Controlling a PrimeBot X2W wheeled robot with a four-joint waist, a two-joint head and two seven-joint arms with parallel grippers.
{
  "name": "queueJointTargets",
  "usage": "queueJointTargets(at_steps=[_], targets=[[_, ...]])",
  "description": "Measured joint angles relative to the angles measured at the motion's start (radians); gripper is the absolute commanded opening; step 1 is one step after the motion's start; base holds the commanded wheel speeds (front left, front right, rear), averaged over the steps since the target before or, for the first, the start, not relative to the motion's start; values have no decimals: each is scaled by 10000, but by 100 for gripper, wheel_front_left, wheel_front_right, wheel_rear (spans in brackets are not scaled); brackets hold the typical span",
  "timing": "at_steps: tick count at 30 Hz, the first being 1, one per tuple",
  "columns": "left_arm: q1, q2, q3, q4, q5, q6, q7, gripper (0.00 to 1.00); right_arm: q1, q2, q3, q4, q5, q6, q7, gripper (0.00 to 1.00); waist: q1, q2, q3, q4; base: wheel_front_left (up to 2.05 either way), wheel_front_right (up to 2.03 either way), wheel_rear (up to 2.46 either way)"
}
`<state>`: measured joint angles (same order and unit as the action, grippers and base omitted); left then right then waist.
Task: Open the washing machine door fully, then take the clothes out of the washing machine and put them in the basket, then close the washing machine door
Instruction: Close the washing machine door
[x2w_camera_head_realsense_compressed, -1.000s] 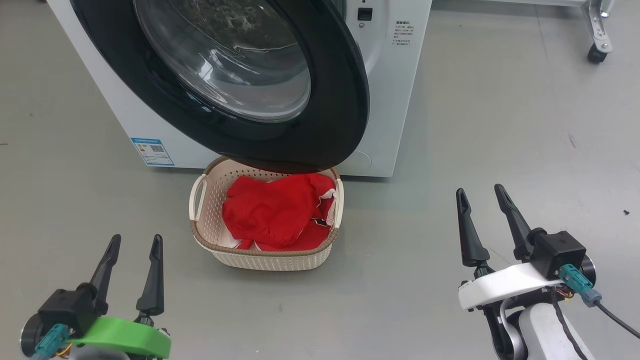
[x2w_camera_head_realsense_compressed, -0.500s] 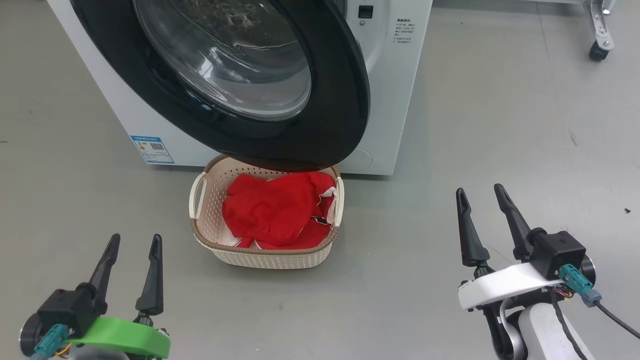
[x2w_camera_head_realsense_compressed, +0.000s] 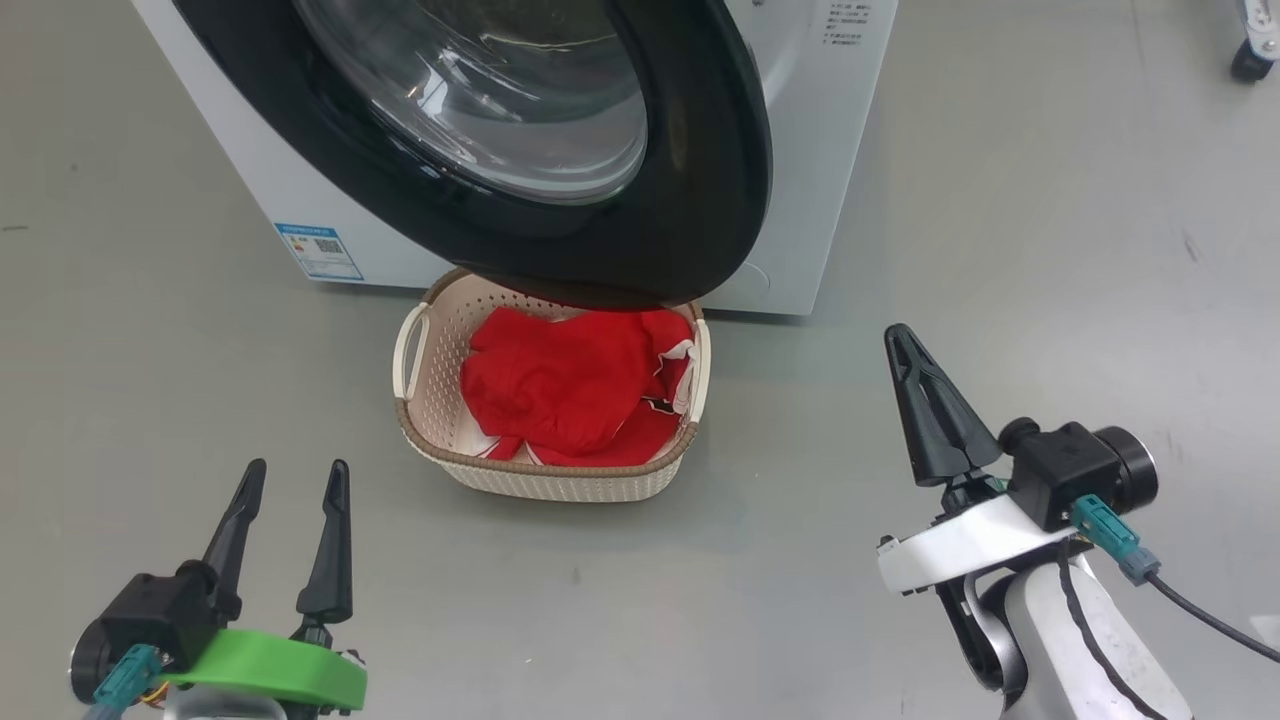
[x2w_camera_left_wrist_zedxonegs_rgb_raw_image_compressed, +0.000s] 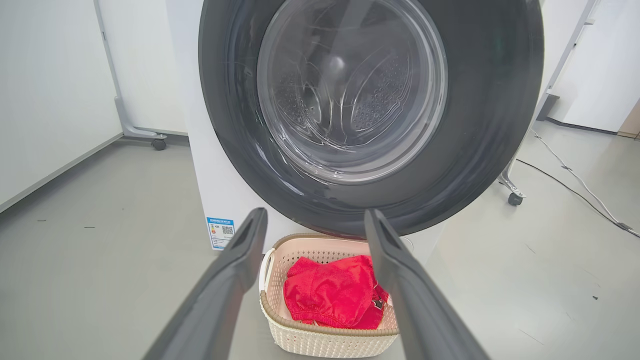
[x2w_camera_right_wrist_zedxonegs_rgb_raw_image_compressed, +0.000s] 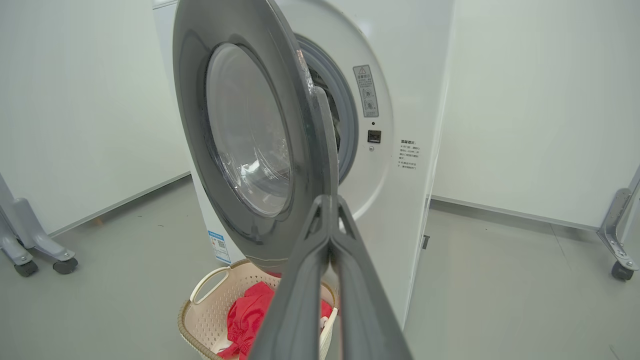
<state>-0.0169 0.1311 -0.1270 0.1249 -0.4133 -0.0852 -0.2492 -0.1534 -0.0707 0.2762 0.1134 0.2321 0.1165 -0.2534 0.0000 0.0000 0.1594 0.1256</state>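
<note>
Red, white-trimmed fabric garments (x2w_camera_head_realsense_compressed: 570, 395) are seen heaped in a small cream perforated plastic basket (x2w_camera_head_realsense_compressed: 560, 487) with a brown woven-look rim, set on the grey floor (x2w_camera_head_realsense_compressed: 1000, 220) just before the big white front-loading washing machine (x2w_camera_head_realsense_compressed: 820, 180). The large round, glossy black-rimmed, glass-centred door (x2w_camera_head_realsense_compressed: 715, 200) is found ajar, its lower rim overhanging the basket's far edge. Closing is judged to be the step in hand: the rim's free edge should be met with a blunt, flat contact and pushed along the hinge's arc until the latch catches, the glass being avoided. The right gripper (x2w_camera_head_realsense_compressed: 900, 345) is raised at the right, turned edge-on and aimed at the door's edge, its jaws pressed together and empty. The left gripper (x2w_camera_head_realsense_compressed: 298, 470) is kept low at the left, jaws moderately apart, nothing held.
</note>
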Motion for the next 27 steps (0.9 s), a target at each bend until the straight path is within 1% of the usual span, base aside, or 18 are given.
queueJointTargets(at_steps=[5,7,8,15,21,25,27], targets=[[-130,-267,-138,-25,0,-79,0,100,-679,-385,727,40,-468,54,15,0,0,0,375,263,0,0,0],[-278,-299,-219,-33,0,-88,0,100,-1025,-468,1016,58,-552,54,109,0,0,0,541,404,0,0,0],[-422,-345,-270,-42,0,-130,0,100,-1438,-489,1246,71,-589,54,207,0,0,0,719,552,0,0,0],[-891,-512,-407,-50,0,-217,0,100,-2917,-727,1944,270,-700,56,644,0,0,0,1447,1095,0,0,0],[-1476,-660,-479,-46,-4,-270,0,100,-3868,-1166,1848,612,-673,56,861,0,0,0,2123,1581,0,0,0],[-1689,-809,-512,-8,-15,-276,0,100,-4411,-1327,1695,823,-506,56,901,0,0,0,2542,1924,0,0,0],[-1730,-815,-506,17,-59,-349,0,100,-4665,-1377,1655,920,-474,56,949,0,0,0,2739,2077,0,0,0]])
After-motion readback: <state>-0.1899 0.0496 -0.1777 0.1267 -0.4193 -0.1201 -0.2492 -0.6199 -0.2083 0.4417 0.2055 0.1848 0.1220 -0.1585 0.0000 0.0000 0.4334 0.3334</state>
